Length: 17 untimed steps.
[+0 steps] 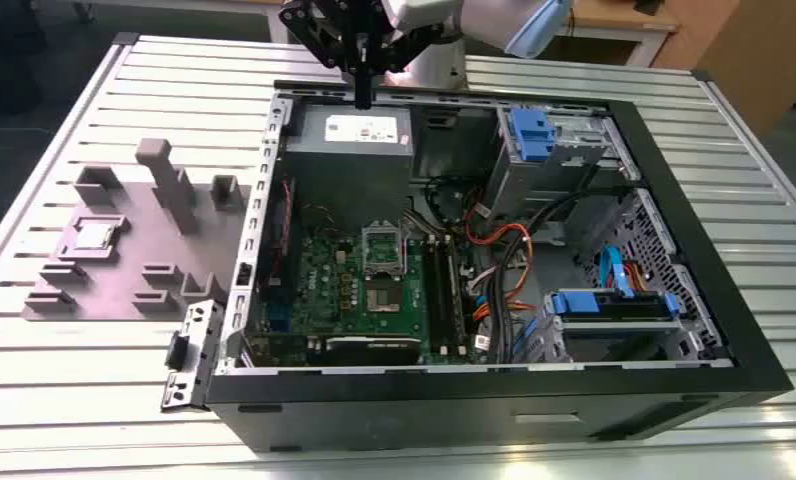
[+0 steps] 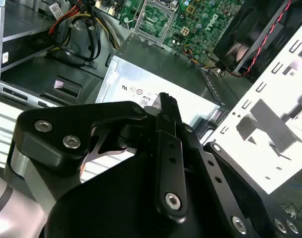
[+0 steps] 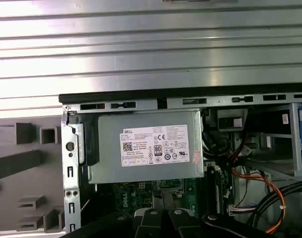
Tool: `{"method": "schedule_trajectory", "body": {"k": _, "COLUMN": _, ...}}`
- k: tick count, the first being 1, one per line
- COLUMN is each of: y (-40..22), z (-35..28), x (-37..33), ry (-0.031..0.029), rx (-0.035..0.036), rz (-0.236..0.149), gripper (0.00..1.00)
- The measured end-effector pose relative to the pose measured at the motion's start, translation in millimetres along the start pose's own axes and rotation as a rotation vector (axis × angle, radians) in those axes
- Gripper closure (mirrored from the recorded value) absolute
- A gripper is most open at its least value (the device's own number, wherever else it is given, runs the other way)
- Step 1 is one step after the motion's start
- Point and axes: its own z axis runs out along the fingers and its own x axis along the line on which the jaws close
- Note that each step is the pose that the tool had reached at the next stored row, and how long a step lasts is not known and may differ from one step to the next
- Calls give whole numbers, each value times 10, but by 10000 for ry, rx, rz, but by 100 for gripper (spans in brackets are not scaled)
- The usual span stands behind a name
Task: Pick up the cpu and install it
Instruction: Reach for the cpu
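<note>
lying flat, top up, cpu (image 1: 94,235) square in grey fixture (image 1: 105,292); jaws closed over power supply (image 1: 349,155).

Black pincer (image 1: 363,98), fingers together, tips downward, under the pale arm (image 1: 420,12).

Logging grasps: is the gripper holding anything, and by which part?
Nothing: the gripper hangs shut and empty above the case, and the cpu lies on the grey fixture.
</note>
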Motion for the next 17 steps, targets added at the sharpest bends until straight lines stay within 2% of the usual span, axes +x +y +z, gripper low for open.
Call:
{"method": "schedule_trajectory", "body": {"k": 12, "y": 0, "z": 1, "x": 4, "ry": -1, "rx": -1, "rz": 2, "gripper": 89}}
{"method": "schedule_trajectory", "body": {"k": 17, "y": -5, "z": -1, "x": 65, "ry": 0, "rx": 0, "rz": -1, "gripper": 89}}
